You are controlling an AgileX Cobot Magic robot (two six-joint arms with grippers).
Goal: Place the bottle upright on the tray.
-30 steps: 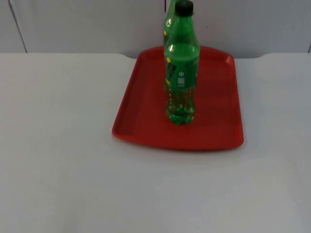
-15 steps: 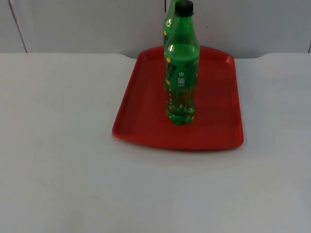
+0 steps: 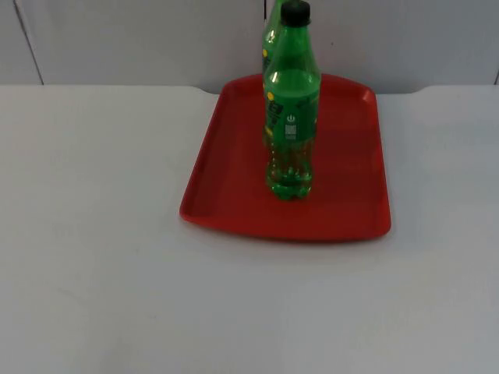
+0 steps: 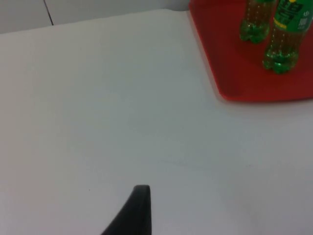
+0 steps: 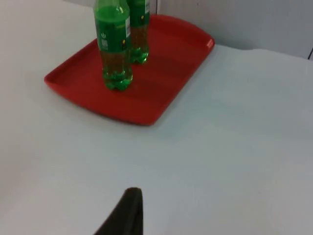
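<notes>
Tool fingertip above white table, two green bottles upright on red tray

The left gripper is held above the table, well back. The right gripper is held likewise, waiting.

- A white table top stretches flat and evenly lit toward the far edge.
- Behind it rises a grey partition wall, split by a thin dark vertical seam between panels.
</notes>
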